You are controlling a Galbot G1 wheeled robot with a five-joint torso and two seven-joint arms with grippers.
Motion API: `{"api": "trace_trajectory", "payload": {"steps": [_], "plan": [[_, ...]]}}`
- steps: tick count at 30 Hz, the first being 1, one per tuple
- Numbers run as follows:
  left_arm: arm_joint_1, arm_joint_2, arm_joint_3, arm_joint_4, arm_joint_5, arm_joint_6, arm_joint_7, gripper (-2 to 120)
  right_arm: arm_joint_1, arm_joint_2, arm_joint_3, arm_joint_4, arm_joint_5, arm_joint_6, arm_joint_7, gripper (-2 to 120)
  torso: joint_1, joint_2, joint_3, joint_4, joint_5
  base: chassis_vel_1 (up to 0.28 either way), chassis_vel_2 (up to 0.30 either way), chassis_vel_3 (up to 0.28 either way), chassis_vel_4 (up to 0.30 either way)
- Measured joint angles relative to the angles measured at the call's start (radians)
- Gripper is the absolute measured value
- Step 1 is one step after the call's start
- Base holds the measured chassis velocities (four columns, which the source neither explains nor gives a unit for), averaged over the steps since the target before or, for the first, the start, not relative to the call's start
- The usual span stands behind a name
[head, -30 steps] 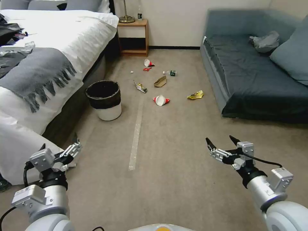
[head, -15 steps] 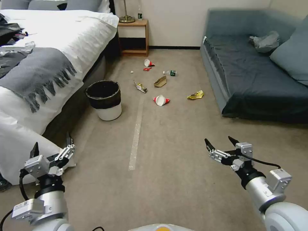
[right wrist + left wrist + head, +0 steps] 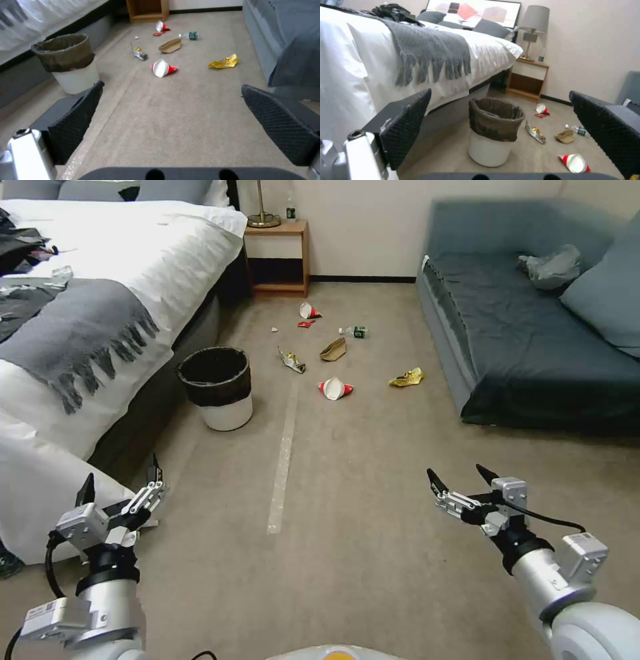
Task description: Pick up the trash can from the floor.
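Bin [image 3: 217, 387] upright on the carpet [image 3: 360, 553], tucked just beside the bed [image 3: 100, 313] and left of the tape strip [image 3: 283, 453], its black liner folded over the upper half and its white base showing below. It stands well apart from both arms, so the pickup has not begun; judging by the layout, the robot must close the gap before any grasp.

Left gripper [image 3: 120, 483] hangs low beside the bed's white cover, jaws spread wide and holding nothing. In its wrist view the bin [image 3: 495, 131] sits squarely between the two black fingers [image 3: 406, 125], which suggests this arm is being lined up on it. Right gripper [image 3: 460, 480] hovers over bare carpet on the sofa [image 3: 533, 333] side, likewise wide apart and empty; it looks like the waiting arm.

Count: one bin, one strip of tape. Litter lies scattered beyond the bin, towards the nightstand [image 3: 277, 257]: two red-and-white cups [image 3: 335, 389], one small bottle [image 3: 357, 332], one brown paper scrap [image 3: 333, 350], one yellow wrapper [image 3: 407, 377], one crushed foil wrapper [image 3: 292, 361], plus a couple of tiny bits too small to name. None of it touches the bin.
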Motion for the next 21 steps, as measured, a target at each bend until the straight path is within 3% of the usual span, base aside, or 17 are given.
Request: {"api": "trace_trajectory", "payload": {"steps": [21], "plan": [[0.020, -0.014, 0.002, -0.017, -0.014, -0.017, 0.016, 100, 0.008, -0.007, -0.004, -0.001, 0.006, 0.002, -0.004, 100, 0.000, 0.000, 0.000, 0.0001, 0.0000, 0.003, 0.002, 0.002, 0.002]]}}
